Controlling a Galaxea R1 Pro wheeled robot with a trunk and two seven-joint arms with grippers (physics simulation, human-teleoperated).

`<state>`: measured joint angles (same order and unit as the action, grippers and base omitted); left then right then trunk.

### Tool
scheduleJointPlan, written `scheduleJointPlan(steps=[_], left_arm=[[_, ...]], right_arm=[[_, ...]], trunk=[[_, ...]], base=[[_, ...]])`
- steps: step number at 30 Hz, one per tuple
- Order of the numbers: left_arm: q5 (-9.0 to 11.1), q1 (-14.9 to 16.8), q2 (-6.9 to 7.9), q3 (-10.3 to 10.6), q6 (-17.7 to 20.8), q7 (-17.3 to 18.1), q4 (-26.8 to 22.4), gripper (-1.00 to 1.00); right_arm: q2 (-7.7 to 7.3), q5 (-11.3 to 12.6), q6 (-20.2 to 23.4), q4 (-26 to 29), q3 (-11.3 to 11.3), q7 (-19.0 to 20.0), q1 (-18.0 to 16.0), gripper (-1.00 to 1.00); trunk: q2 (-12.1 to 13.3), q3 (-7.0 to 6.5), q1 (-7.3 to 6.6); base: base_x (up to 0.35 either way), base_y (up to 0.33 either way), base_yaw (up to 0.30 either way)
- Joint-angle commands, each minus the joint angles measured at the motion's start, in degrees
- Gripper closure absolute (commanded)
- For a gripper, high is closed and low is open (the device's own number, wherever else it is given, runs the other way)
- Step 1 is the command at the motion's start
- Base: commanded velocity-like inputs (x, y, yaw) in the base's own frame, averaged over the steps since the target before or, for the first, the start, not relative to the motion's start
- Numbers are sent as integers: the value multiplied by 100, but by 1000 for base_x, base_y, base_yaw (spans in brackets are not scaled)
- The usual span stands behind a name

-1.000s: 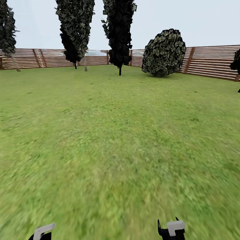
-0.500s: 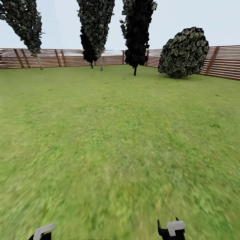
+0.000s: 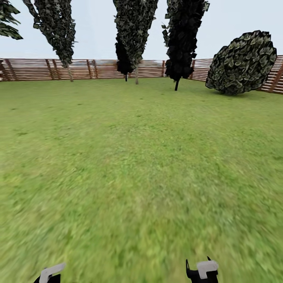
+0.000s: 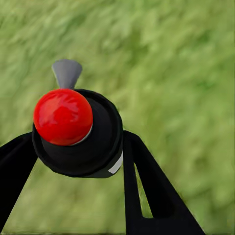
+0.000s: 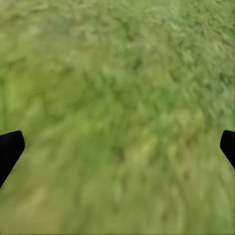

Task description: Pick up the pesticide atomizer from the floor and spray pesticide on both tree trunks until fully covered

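Note:
In the left wrist view my left gripper [image 4: 78, 169] is shut on the pesticide atomizer [image 4: 78, 132], a dark round-bodied sprayer with a red knob and a grey nozzle, held above blurred grass. Its black fingers [image 4: 142, 181] press both sides of the body. My right gripper [image 5: 117, 147] is open over bare lawn, its two tips far apart. Both wrists peek in at the head view's lower edge: the left gripper [image 3: 49, 273] and the right gripper [image 3: 202, 270]. The thick-trunked trees are out of view.
Open lawn [image 3: 141, 165] stretches ahead to a brown slatted fence [image 3: 90, 68]. Along the fence stand narrow dark cypresses [image 3: 182, 39], two thin-stemmed conifers [image 3: 133, 31] [image 3: 55, 27] and a round bush [image 3: 243, 63] at the right.
The whole head view has swung to the left, so fence, cypresses and bush sit further right in the picture. Both arms hold the same pose.

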<state>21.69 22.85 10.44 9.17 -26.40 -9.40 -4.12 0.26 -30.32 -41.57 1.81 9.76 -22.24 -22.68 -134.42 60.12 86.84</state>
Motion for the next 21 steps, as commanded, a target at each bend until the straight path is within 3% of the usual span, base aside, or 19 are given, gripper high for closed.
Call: scheduleJointPlan(steps=[1,21], left_arm=[[-3,0,-3,-3,-3,0,0,100],[-7,0,-7,-3,4,0,7,100]], right_arm=[[0,0,0,0,-1,0,0,-100],[3,0,0,-1,-1,0,35,-100]], trunk=[[0,-6,0],[0,-113,0]], base=[[0,0,245],[0,0,244]])
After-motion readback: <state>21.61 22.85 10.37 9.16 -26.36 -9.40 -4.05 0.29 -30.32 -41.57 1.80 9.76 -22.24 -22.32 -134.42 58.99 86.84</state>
